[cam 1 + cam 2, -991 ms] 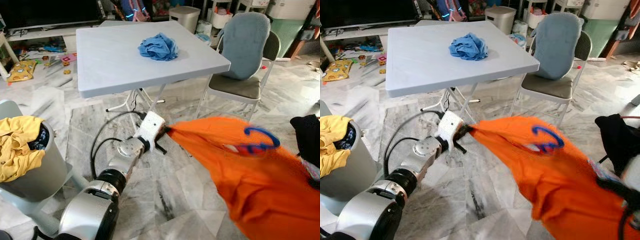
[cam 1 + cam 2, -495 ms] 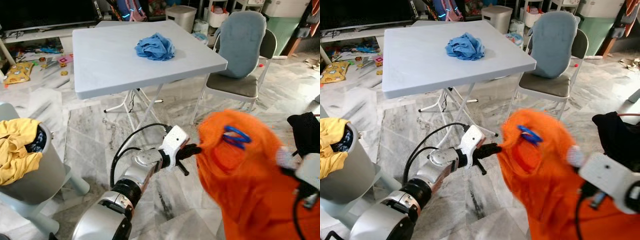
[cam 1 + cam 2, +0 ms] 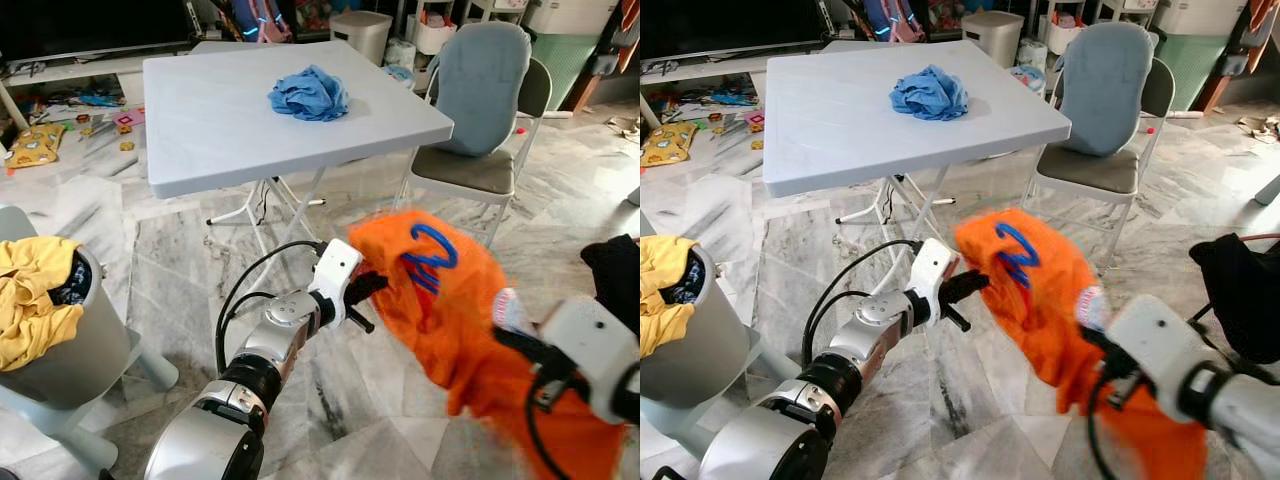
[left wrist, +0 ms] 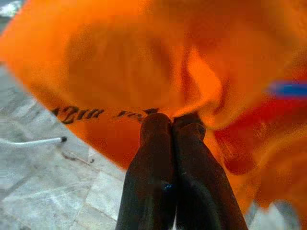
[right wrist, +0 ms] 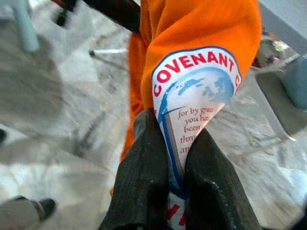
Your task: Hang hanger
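Observation:
An orange shirt with a white printed patch hangs in the air between my two arms, above the marble floor. A blue hanger sits inside it, its hook poking out at the top. My left gripper is shut on the shirt's left edge; the left wrist view has both black fingers pressed together on orange cloth. My right gripper is shut on the printed part of the shirt, low on the right, and its white wrist is seen near the picture's right edge.
A grey folding table with a crumpled blue cloth stands ahead. A chair with a blue cushion is to its right. A grey bin holding yellow clothes is at the left. A dark garment lies at the far right.
The shirt has bunched in; its top with the blue hanger moved left toward the left gripper. My right wrist has come further into view at the lower right.

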Controlling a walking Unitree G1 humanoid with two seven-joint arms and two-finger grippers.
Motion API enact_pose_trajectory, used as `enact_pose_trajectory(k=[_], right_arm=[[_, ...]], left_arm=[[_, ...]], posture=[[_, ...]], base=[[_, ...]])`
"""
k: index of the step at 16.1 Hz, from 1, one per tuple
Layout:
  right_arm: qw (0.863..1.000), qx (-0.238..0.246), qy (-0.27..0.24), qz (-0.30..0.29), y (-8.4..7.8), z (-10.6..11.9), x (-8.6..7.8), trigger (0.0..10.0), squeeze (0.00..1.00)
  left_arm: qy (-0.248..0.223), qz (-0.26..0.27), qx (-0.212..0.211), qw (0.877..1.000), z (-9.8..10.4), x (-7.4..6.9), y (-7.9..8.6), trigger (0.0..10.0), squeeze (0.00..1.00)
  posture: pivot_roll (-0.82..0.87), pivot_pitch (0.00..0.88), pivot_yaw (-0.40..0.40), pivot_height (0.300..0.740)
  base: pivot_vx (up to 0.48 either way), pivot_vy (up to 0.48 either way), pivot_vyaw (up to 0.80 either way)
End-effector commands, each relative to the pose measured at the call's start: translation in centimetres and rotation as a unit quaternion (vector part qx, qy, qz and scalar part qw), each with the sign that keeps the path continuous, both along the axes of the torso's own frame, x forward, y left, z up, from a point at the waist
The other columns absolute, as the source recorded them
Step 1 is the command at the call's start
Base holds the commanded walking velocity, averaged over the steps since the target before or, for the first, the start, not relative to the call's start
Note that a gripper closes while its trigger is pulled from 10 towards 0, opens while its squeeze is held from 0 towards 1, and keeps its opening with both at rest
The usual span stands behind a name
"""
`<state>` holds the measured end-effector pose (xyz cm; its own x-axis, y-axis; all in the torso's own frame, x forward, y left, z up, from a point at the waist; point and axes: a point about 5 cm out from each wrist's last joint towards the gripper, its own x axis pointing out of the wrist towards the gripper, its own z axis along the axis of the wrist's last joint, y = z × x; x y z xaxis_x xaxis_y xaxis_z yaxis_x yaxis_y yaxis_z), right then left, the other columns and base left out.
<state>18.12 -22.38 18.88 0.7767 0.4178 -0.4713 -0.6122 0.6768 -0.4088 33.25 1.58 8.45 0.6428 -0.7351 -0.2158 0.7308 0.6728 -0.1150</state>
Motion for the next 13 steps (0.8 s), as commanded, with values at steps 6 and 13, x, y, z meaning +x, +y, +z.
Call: enact_pose_trajectory(k=[6, 13], right_arm=[[0.999, 0.036, -0.007, 0.019, 1.8, 1.0, 0.0, 10.0, 0.00], [0.997, 0.060, 0.024, 0.038, 2.4, 1.4, -1.3, 10.0, 0.00]], left_arm=[[0.010, 0.058, -0.021, 0.998, 1.2, 1.3, 0.4, 0.0, 0.00], [0.016, 0.217, -0.026, 0.976, 2.1, 3.6, 4.4, 0.0, 0.00]], posture=[[-0.11, 0.000, -0.023, 0.740], [-0.12, 0.000, -0.020, 0.740]], base=[[0.000, 0.000, 0.00], [0.000, 0.000, 0.00]])
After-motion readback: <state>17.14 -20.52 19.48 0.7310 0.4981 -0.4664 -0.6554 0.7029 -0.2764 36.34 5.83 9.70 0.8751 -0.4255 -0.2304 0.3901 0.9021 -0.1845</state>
